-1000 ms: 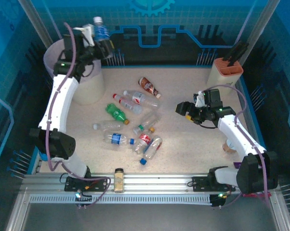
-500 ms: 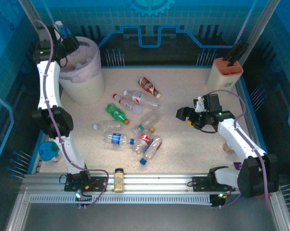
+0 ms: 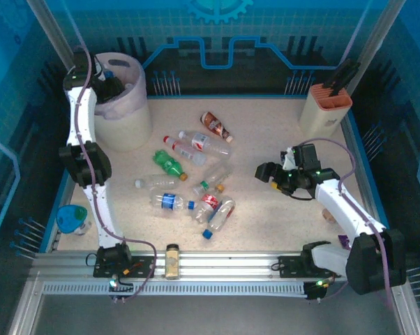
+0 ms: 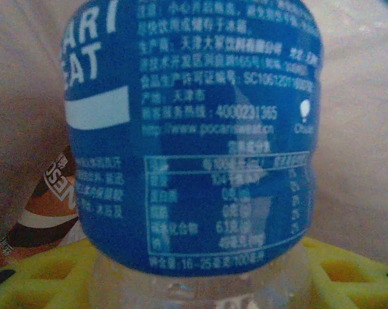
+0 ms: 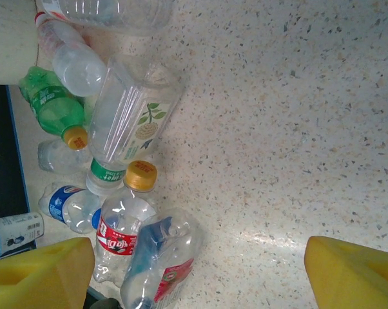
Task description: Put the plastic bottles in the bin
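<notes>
The bin [image 3: 126, 122] stands at the far left, lined with a pale bag. My left gripper [image 3: 109, 85] hangs at its mouth, shut on a blue-labelled bottle [image 4: 194, 135] that fills the left wrist view between the yellow fingers [image 4: 39, 277]. Behind it lie the bag [image 4: 368, 129] and an orange-brown bottle [image 4: 49, 209]. Several bottles lie mid-table: a red-brown one [image 3: 215, 125], a green one [image 3: 169, 165], a blue-labelled one [image 3: 169, 202], a red-labelled one [image 3: 208, 204]. My right gripper [image 3: 266, 171] hovers open just right of the pile, above a crushed bottle [image 5: 165, 264] and bare table.
A beige box with an orange top [image 3: 326, 105] stands at the far right. A small amber jar [image 3: 172, 259] sits on the near rail. A teal object [image 3: 72, 218] lies by the left edge. Open table lies between the pile and the right arm.
The left arm swung from the bin's table side round to its far-left rim and lowered the blue-labelled bottle into the mouth. The right gripper drifted slightly nearer.
</notes>
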Controlling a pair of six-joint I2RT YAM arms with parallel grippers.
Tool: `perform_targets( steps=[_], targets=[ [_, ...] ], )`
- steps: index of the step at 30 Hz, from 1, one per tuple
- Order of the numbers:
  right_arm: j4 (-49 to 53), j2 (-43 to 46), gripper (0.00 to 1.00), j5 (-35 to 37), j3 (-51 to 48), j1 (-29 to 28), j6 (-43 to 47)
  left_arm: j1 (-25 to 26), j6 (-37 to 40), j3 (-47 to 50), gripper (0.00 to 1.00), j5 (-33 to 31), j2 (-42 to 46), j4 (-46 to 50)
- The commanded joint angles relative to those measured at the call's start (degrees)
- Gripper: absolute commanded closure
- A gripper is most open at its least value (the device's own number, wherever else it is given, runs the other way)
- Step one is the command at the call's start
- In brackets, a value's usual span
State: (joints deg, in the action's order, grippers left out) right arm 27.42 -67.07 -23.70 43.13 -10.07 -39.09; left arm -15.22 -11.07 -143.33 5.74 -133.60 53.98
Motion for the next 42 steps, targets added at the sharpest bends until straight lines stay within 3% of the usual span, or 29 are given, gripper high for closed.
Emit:
perform_targets(
  steps=[1,4,8,17,22,26,33,38,42],
  targets=[
    [0.34,1.02,0.12,1.82,-0.76,-2.08,-1.56,0.02,2.37,2.22,1.0,-1.37,-0.63,2.12],
    [0.21,1.32,0.09,3.76,-1.33,-4.94,-4.29,0.04,2.46,3.85,0.68,-0.15,0.35,0.87],
    [-2.09,1.25,0.07,6.37,-2.91,-10.32,-10.91,0.02,2.43,4.11,0.35,0.93,1.44,0.1],
    [-8.63,-3.29,0.1,13.65,-3.34,-26.09,-24.26,0.02,2.81,2.51,0.01,4.18,5.81,-1.05],
    [-11.78,-9.18,0.12,14.12,-2.1,-30.48,-26.39,0.02,5.13,2.46,0.01,5.36,11.24,-2.0],
    [-14.6,-12.55,0.13,13.54,-1.83,-30.89,-26.86,0.01,7.8,2.52,0.01,4.28,15.92,-2.21],
    [-18.02,-17.79,0.14,12.59,-0.93,-31.42,-27.65,0.01,12.6,3.53,0.01,-4.69,24.71,0.62],
    [-20.54,-21.02,0.19,12.23,-0.88,-31.59,-28.95,0.68,8.88,16.68,0.01,-6.17,38.87,-5.17],
    [-20.86,-22.15,0.26,12.13,-0.69,-31.34,-29.55,6.26,7.0,32.02,0.01,-6.39,51.65,-11.88]
  ],
)
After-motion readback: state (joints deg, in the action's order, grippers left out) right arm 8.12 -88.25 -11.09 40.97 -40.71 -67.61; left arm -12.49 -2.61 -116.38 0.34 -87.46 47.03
